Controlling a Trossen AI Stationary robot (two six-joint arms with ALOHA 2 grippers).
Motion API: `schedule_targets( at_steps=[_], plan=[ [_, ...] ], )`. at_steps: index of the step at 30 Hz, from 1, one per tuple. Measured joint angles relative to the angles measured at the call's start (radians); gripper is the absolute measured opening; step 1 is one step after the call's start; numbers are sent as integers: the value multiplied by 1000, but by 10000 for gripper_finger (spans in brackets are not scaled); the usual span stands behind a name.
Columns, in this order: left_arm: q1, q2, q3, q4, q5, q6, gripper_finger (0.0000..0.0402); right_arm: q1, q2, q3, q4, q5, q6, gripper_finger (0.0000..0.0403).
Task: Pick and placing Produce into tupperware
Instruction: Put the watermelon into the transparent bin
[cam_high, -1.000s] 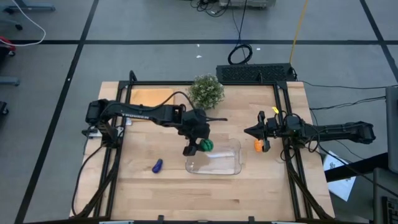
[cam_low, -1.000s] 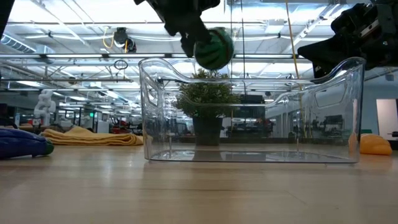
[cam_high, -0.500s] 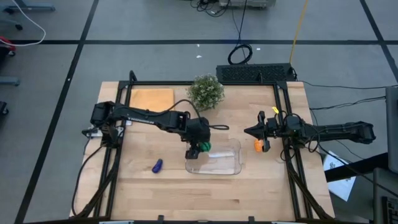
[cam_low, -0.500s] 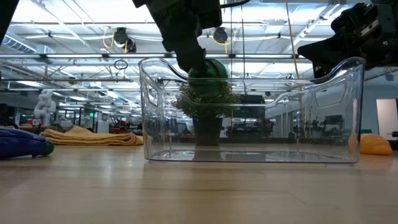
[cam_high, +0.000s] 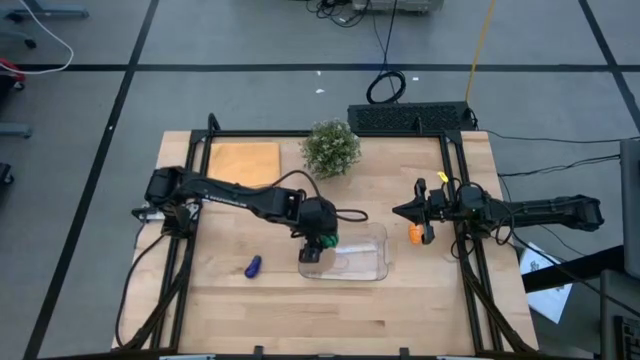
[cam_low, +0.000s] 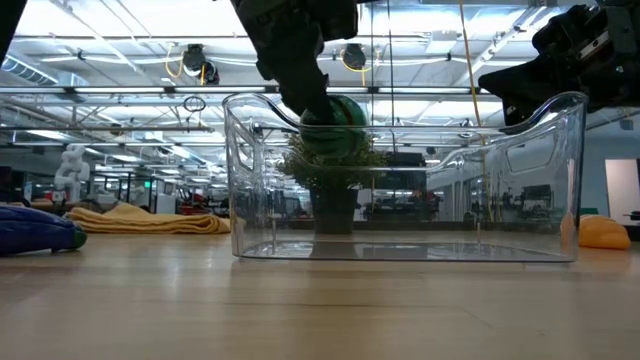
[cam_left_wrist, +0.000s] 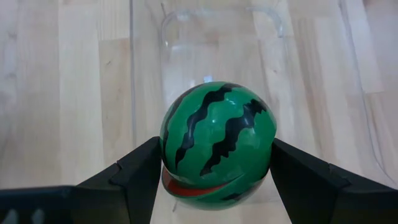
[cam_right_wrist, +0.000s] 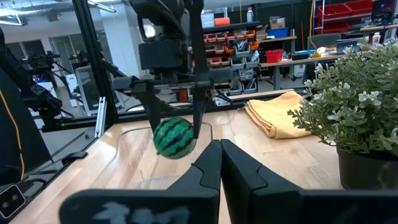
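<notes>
My left gripper grips the green dark-striped ball, which hangs at rim height over the left end of the clear tupperware. The ball also shows in the low view, at the tupperware's rim. The purple piece lies on the table left of the tupperware. The orange piece lies to its right, just below my right gripper, which waits shut and level. My left gripper pinches the ball between its two fingers, one on each of its opposite sides. The fingers slant steeply down from the table's left. The ball is lifted clear, over the inside of the tupperware.
A potted plant stands at the far edge behind the tupperware. A folded yellow-orange cloth lies at the far left. Bare wood lies along the near edge.
My left gripper has gone down and a little toward the near edge with the ball, tipping more steeply downward. The ball has sunk from above the tupperware's rim to rim height.
</notes>
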Motion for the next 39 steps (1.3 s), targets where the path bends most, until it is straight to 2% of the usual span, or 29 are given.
schedule_targets(
  at_steps=[11,39],
  plan=[
    [-8,83,0,23,-19,-17,264,0,0,0,3,0,3,0],
    [-38,143,0,17,-29,-36,264,0,2,0,16,0,0,0]
  ],
)
